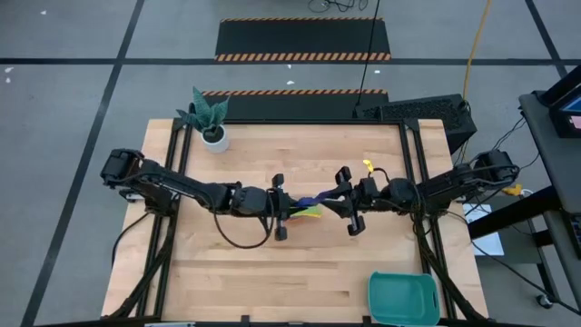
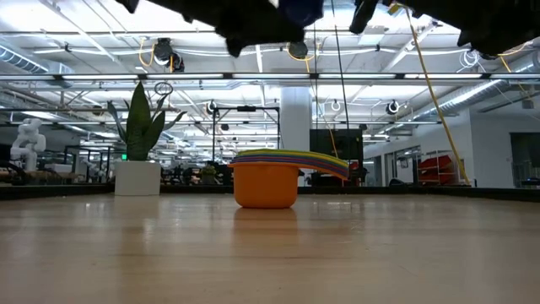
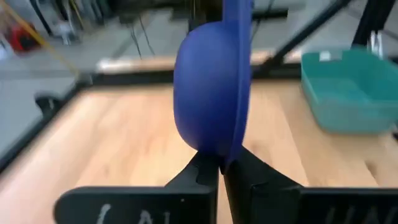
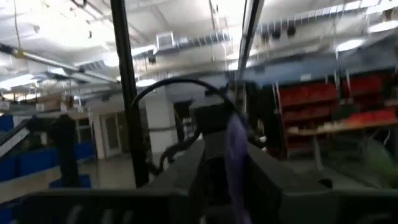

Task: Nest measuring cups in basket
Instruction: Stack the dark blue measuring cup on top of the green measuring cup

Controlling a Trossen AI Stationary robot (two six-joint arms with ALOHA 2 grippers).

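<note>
The dark blue measuring cup [image 1: 313, 197] hangs in the air over the middle of the table, between my two grippers. In the left wrist view its bowl [image 3: 208, 87] stands on edge. My left gripper [image 1: 283, 207] is shut on it from the table's left, and my right gripper [image 1: 346, 200] is opening around it from the right. Below them, the other cups sit nested in a stack [image 2: 268, 179] with the orange one at the bottom on the table and their handles pointing one way; the stack [image 1: 314, 213] shows yellow and green from above. The teal basket [image 1: 403, 298] stands at the near right corner. My left gripper pinches the bowl's rim [image 3: 225, 152] of the dark blue cup between its two fingers, coming level from the table's left. The cup is lifted clear and turned on its side. My right gripper has the cup's handle [image 4: 237, 155] between its parted fingers, level from the table's right, along the handle.
A white plant pot [image 1: 214, 138] with a green plant stands at the far left of the table. The basket [image 3: 348, 87] has nothing in it that I can see. Bare wood lies between the stack and the basket.
</note>
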